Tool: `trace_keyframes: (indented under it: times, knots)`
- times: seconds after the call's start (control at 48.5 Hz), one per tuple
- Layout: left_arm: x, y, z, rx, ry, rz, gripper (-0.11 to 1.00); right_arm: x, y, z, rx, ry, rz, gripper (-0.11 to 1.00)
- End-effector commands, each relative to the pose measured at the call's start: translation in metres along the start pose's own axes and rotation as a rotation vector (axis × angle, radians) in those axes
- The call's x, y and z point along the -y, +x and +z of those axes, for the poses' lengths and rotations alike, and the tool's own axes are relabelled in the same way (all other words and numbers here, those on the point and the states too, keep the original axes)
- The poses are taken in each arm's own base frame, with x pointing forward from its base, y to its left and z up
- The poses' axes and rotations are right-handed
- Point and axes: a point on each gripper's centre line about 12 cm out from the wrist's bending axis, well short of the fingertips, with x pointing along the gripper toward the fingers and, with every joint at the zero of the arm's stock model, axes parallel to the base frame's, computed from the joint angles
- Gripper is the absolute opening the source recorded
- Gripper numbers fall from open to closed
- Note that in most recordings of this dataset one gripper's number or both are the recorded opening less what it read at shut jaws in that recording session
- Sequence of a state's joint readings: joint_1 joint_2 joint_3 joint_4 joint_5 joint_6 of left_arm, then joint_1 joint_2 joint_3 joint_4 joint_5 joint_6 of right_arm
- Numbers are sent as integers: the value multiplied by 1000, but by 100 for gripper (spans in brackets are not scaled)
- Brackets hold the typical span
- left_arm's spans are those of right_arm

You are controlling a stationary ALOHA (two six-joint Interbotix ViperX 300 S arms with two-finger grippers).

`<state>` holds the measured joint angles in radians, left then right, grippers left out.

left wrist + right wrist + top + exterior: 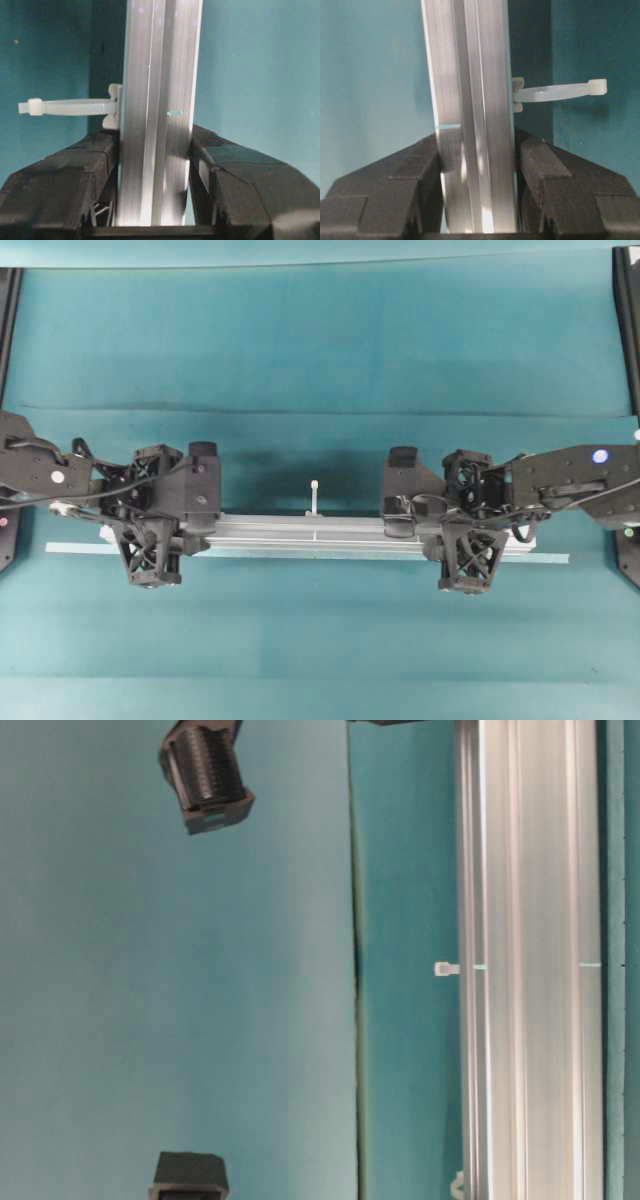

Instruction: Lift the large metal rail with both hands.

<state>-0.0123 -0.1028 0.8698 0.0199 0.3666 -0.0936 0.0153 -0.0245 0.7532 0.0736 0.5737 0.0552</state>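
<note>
Across the teal cloth-covered table (320, 340) the large metal rail (310, 530) runs left to right in the overhead view, and I have it gripped near both of its ends. My left gripper (158, 540) straddles it close to the left end, and my right gripper (468, 548) straddles it close to the right end, so the long middle stretch between them is bare.

From my left wrist camera the grooved silver bar stands straight up the picture, and my two black fingers (65, 185) press against its two sides; that gripper is clamped on the rail. A white peg (70, 106) sticks out sideways from the rail just above the left finger. My right wrist camera gives the mirror of this: the rail (470, 115) sits tight between the fingers (570, 195), clamped as well, with the same white peg (560, 91) jutting out to the right just above the finger.

Overhead, the same white peg (314, 495) points away from the rail's far side at about its middle. A thin flat pale strip (545, 558) lies on the cloth along the rail's near side, its ends reaching out past both grippers. A dark shadow lies on the cloth beyond the rail's far edge.
</note>
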Motion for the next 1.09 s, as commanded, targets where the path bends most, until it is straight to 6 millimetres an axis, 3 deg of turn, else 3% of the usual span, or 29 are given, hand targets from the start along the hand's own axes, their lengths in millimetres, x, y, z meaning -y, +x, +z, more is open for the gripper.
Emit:
trace_keyframes:
  times: [0.0, 1.073]
  knots:
    - [0, 0, 2, 3, -2, 0, 36, -1, 2, -3, -13, -7, 0, 38]
    - [-3, 2, -3, -12, -7, 5, 36, 6, 6, 2, 29, 14, -4, 38]
